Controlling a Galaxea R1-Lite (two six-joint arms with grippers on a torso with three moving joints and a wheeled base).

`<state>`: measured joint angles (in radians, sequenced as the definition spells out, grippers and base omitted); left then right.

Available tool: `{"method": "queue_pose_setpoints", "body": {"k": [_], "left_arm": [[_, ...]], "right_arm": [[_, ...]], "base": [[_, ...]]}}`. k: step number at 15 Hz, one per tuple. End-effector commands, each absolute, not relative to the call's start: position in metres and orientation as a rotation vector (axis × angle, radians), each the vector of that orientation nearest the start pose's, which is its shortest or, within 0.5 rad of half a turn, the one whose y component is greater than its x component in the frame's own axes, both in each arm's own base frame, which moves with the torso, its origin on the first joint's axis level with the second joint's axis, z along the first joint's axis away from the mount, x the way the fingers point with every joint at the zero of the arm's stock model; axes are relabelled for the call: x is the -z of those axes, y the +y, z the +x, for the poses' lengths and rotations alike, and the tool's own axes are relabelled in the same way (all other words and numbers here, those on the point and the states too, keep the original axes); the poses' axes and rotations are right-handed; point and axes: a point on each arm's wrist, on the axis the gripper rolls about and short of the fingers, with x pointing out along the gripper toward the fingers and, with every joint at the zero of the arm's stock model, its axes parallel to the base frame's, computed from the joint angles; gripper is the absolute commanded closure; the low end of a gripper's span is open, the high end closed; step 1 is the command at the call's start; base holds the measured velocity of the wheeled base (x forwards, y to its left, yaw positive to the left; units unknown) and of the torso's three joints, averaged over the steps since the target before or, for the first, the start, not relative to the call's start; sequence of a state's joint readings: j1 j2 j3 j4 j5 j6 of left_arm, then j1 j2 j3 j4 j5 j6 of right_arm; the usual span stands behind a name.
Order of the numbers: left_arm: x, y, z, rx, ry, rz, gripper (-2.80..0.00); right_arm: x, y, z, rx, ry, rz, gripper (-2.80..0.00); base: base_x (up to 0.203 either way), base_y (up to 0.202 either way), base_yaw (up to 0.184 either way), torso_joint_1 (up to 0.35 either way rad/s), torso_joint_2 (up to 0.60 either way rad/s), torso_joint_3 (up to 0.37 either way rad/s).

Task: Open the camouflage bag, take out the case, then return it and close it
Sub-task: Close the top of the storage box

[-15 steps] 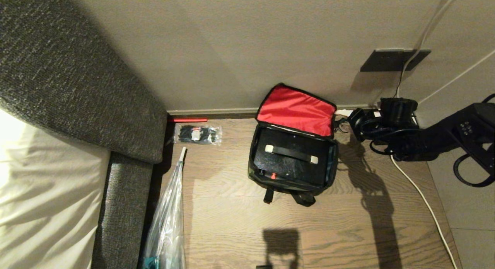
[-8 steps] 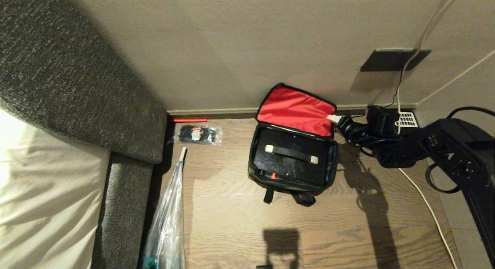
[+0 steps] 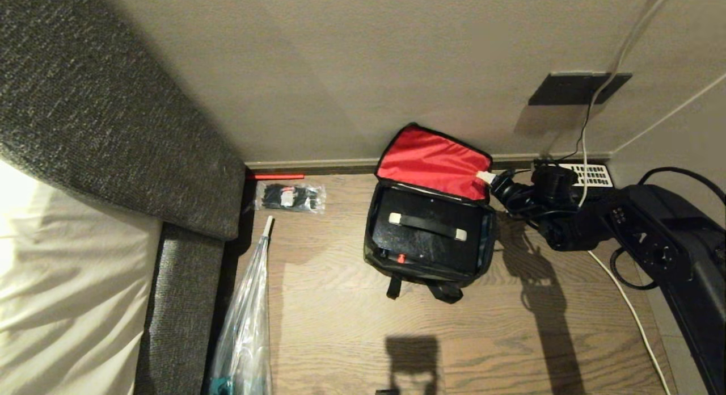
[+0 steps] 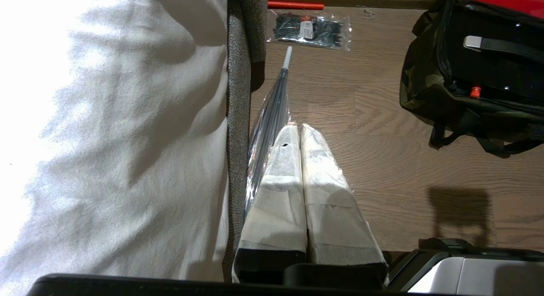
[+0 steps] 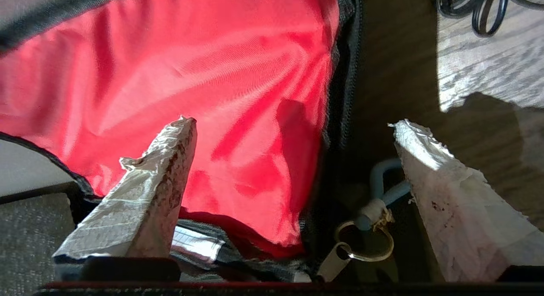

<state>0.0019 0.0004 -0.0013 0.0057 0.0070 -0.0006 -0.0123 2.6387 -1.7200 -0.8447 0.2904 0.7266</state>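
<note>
The camouflage bag (image 3: 454,273) stands open on the wood floor, its red-lined lid (image 3: 434,161) leaning back against the wall. The black case (image 3: 425,242) with its grey handle bar lies inside it. My right gripper (image 3: 491,179) is at the lid's right corner. It is open (image 5: 291,121), one finger in front of the red lining and the other beside the bag's edge, with nothing held. A zipper pull ring with a blue cord (image 5: 369,240) hangs between them. My left gripper (image 4: 298,128) is shut and empty, parked low beside the bed, left of the bag (image 4: 425,83).
A grey upholstered bed frame (image 3: 113,128) with a white sheet fills the left. A plastic-wrapped umbrella (image 3: 249,315), a packet of black ties (image 3: 290,197) and a red stick (image 3: 276,176) lie beside it. A white cable (image 3: 624,298) and a white box with dark slots (image 3: 590,173) are at the right.
My right arm has moved lower, bringing the gripper to the lid's right corner, and its fingers have opened wider. The bag and case have not moved.
</note>
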Motion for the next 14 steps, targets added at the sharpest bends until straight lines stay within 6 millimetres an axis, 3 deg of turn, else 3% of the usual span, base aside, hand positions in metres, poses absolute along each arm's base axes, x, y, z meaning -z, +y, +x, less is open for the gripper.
{"method": "queue_pose_setpoints", "body": {"k": [1,2,9,14], "left_arm": [[-0.075,0.000,-0.023,-0.009,0.002,-0.002,0.00],[-0.075,0.000,-0.023,-0.009,0.002,-0.002,0.00],[-0.075,0.000,-0.023,-0.010,0.002,-0.001,0.00],[-0.075,0.000,-0.023,-0.010,0.002,-0.002,0.00]], "right_arm": [[-0.037,0.001,0.534,-0.243,0.163,0.735,-2.80],[-0.037,0.001,0.535,-0.249,0.153,0.734,0.00],[-0.034,0.012,0.535,-0.329,0.135,0.700,0.00],[-0.043,0.014,0.529,-0.333,0.133,0.649,0.00]], "base": [[0.000,0.000,0.000,0.000,0.00,0.000],[0.000,0.000,0.000,0.000,0.00,0.000],[0.000,0.000,0.000,0.000,0.00,0.000],[0.000,0.000,0.000,0.000,0.00,0.000]]}}
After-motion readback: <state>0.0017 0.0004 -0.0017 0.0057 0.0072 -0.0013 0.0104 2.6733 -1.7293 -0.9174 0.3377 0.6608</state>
